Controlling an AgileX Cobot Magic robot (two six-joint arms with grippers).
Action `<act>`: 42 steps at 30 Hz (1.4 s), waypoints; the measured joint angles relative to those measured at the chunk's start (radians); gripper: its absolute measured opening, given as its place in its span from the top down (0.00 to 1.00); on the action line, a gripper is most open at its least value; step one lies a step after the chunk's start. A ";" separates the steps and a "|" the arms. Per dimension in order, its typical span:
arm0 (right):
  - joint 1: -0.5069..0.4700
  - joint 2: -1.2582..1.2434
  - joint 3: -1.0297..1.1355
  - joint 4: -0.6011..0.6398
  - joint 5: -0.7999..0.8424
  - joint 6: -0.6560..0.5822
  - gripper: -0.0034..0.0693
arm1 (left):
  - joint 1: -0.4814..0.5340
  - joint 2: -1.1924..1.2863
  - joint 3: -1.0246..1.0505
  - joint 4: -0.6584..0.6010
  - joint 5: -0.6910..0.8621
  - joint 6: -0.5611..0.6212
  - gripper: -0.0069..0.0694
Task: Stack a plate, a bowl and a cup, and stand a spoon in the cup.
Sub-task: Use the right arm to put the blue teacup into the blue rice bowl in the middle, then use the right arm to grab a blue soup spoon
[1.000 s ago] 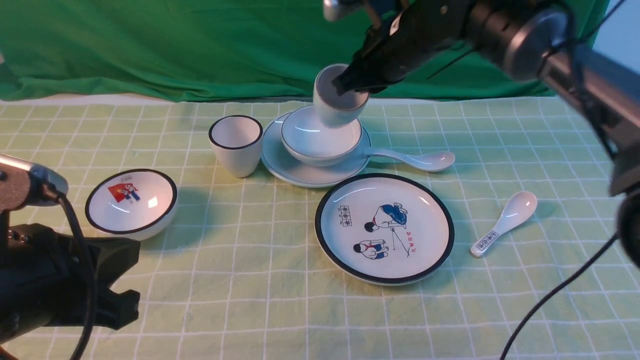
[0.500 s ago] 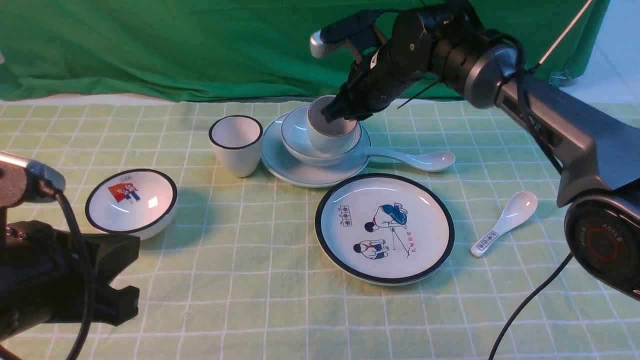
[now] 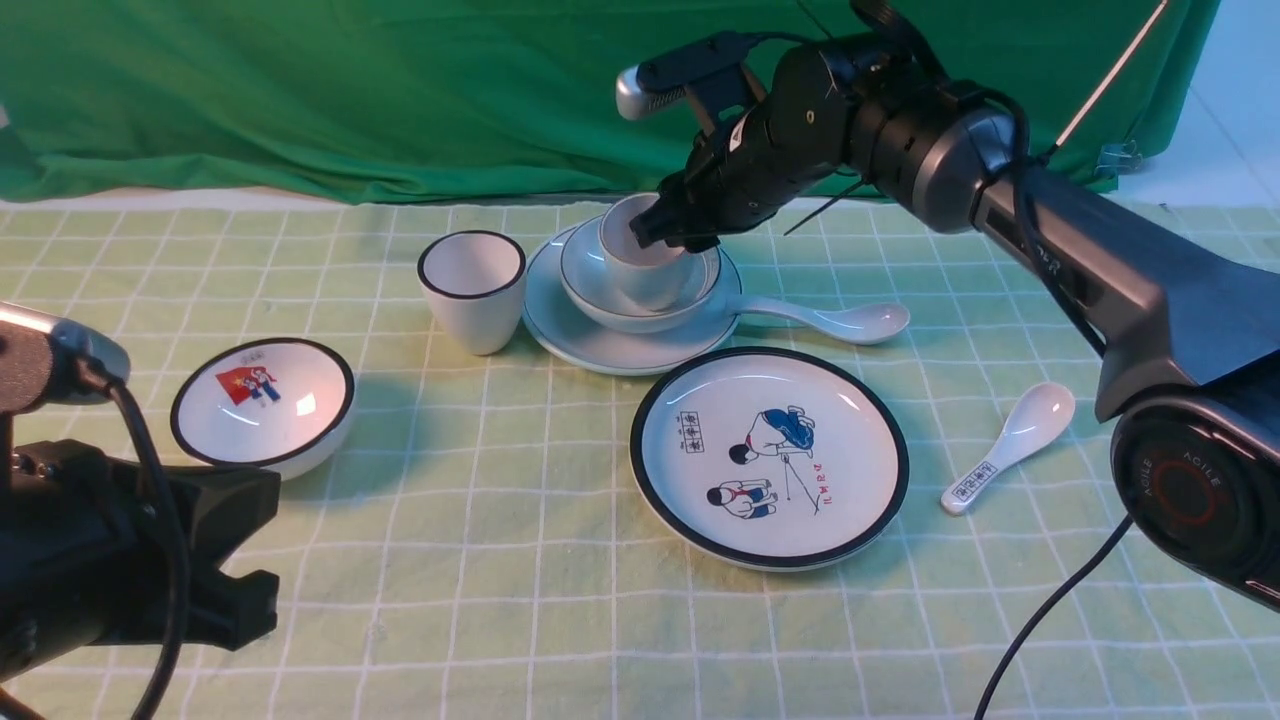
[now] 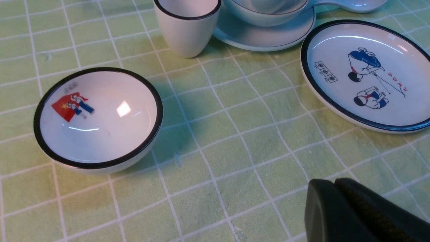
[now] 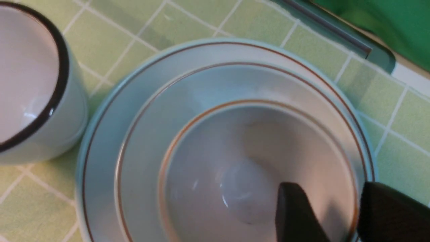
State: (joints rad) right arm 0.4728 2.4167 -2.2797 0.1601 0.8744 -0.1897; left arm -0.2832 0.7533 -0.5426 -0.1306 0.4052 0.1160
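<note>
The plain white plate (image 3: 600, 352) lies at the back of the cloth with the thin-rimmed bowl (image 3: 590, 285) on it. The plain cup (image 3: 640, 285) stands upright inside the bowl. My right gripper (image 3: 665, 232) is open over the cup's rim. In the right wrist view one finger is inside the cup (image 5: 242, 158) and the other is outside its wall, with a gap showing at the rim. The all-white spoon (image 3: 840, 320) lies on the cloth just right of the plate, its handle against the plate's edge. My left gripper (image 4: 334, 181) is shut and empty, well up over the near left cloth.
A black-rimmed cup (image 3: 472, 290) stands just left of the stack. A black-rimmed bowl with a flag picture (image 3: 262, 405) sits at the left. A cartoon plate (image 3: 768, 455) lies in front of the stack. A spoon with a printed handle (image 3: 1005, 445) lies to its right.
My right gripper came down with the cup and set it in the bowl, then its jaws parted off the cup's wall. The left arm has stayed still.
</note>
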 joint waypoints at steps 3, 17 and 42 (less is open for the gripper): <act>0.000 -0.001 0.000 0.000 -0.003 0.001 0.42 | 0.000 0.000 0.000 0.000 0.000 -0.005 0.89; -0.023 -0.205 -0.004 0.002 0.103 -0.114 0.20 | 0.000 0.000 0.000 0.000 -0.001 -0.006 0.89; -0.109 -0.050 0.191 -0.006 0.083 -0.495 0.25 | 0.000 0.000 0.006 0.030 -0.007 -0.005 0.89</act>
State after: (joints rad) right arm 0.3642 2.3665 -2.0891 0.1539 0.9579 -0.6847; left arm -0.2832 0.7533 -0.5368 -0.1002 0.3978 0.1112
